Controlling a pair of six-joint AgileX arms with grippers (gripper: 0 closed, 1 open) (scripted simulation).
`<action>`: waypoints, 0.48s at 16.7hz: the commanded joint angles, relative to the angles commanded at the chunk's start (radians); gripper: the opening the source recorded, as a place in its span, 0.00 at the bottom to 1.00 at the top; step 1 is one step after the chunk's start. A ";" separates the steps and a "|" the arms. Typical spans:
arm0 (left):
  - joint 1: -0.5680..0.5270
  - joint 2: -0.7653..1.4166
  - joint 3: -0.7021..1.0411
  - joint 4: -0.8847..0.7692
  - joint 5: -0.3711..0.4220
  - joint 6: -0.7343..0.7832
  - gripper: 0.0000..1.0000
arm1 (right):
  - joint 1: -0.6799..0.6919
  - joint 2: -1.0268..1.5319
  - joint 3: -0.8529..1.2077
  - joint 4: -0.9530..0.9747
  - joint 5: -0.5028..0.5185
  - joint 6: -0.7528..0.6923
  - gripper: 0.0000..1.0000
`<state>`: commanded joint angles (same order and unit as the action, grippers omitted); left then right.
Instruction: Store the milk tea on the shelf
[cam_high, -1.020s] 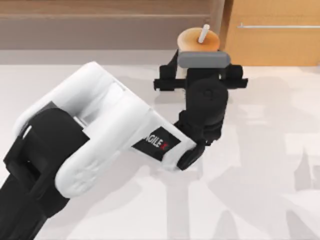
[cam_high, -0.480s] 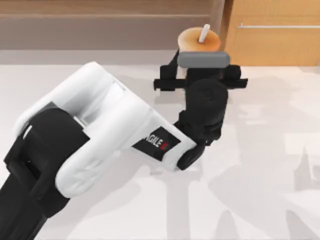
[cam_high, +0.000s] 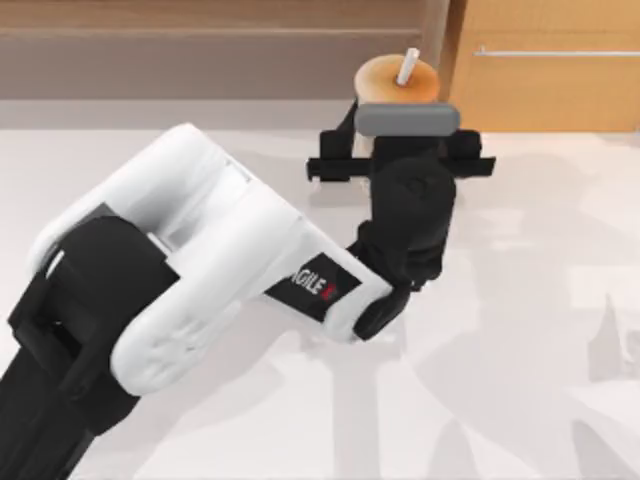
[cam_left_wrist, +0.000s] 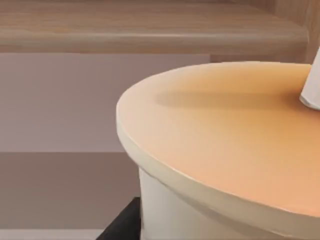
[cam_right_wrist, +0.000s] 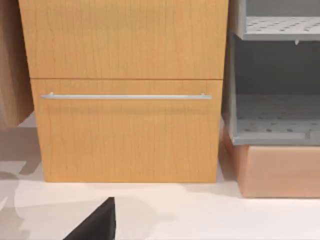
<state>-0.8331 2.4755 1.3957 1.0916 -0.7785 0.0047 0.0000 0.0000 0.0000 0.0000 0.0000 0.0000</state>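
The milk tea (cam_high: 397, 78) stands upright at the far edge of the white bench (cam_high: 520, 330), right in front of the shelf (cam_high: 200, 45) and close to that unit's upright side panel. From above, its round orange top and slanted white straw (cam_high: 407, 67) show just beyond the grey camera block on the left arm's wrist. The left gripper (cam_high: 398, 150) reaches across the bench from the near left and sits at the cup, its black crossbar spread to both sides of the cup's body; the cup sits between the fingers, but whether they press on it cannot be told from these views. In the left wrist view the orange lid (cam_left_wrist: 225, 145) lies very close below the camera, with the pale cup wall under its rim, and behind it run a long brown board and the grey-brown recess of the shelf (cam_left_wrist: 100, 100). To the right of the shelf stands a lighter orange-wood cabinet (cam_high: 545, 70) with a thin silver handle (cam_high: 555, 52). The right wrist view faces this cabinet front (cam_right_wrist: 127, 90), with a grey perforated rack (cam_right_wrist: 272, 120) on a tan base beside it.
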 joint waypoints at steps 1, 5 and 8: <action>-0.003 -0.001 -0.001 0.000 0.000 0.002 0.00 | 0.000 0.000 0.000 0.000 0.000 0.000 1.00; -0.003 -0.027 -0.003 -0.022 -0.001 0.002 0.00 | 0.000 0.000 0.000 0.000 0.000 0.000 1.00; -0.003 -0.029 -0.003 -0.024 -0.001 0.002 0.00 | 0.000 0.000 0.000 0.000 0.000 0.000 1.00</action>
<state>-0.8363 2.4465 1.3922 1.0671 -0.7792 0.0067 0.0000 0.0000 0.0000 0.0000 0.0000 0.0000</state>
